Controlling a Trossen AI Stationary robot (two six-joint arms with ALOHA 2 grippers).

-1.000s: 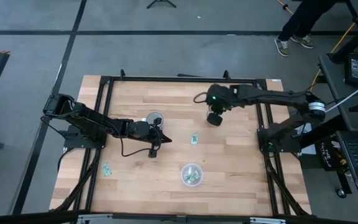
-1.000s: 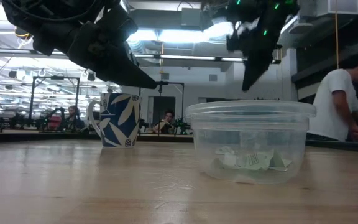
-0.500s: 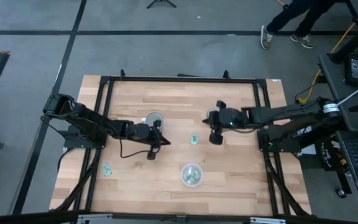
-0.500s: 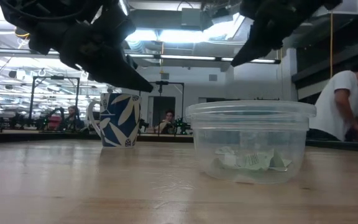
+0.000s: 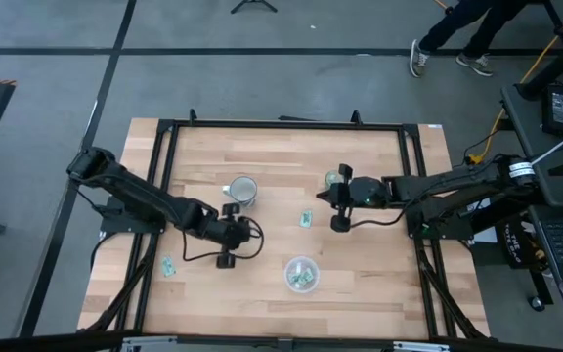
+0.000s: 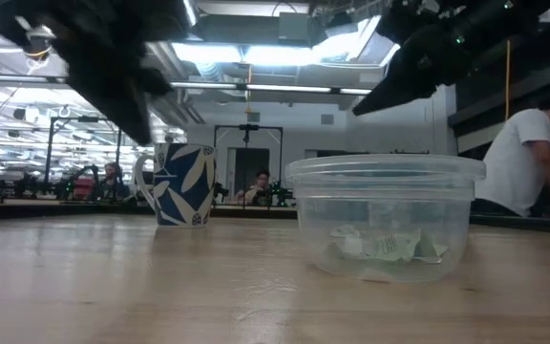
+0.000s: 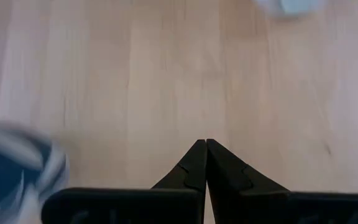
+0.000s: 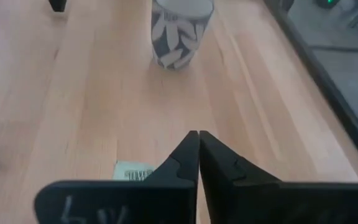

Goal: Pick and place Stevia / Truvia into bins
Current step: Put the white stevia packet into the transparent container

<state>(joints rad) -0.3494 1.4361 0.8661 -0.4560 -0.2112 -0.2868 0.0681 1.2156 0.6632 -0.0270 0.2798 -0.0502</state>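
Left tool [image 7: 206, 144] hangs pinched shut and empty over bare surface [image 7: 166, 74]; right tool [image 8: 198, 135], likewise shut and empty, hovers above a Truvia sachet [image 8: 132, 170].

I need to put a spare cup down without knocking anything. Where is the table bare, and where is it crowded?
Bare: the far strip of the table behind the mug, and the near right corner. Crowded: the middle, where the left gripper, right gripper, clear container and a loose sachet sit close. Another sachet lies near left.
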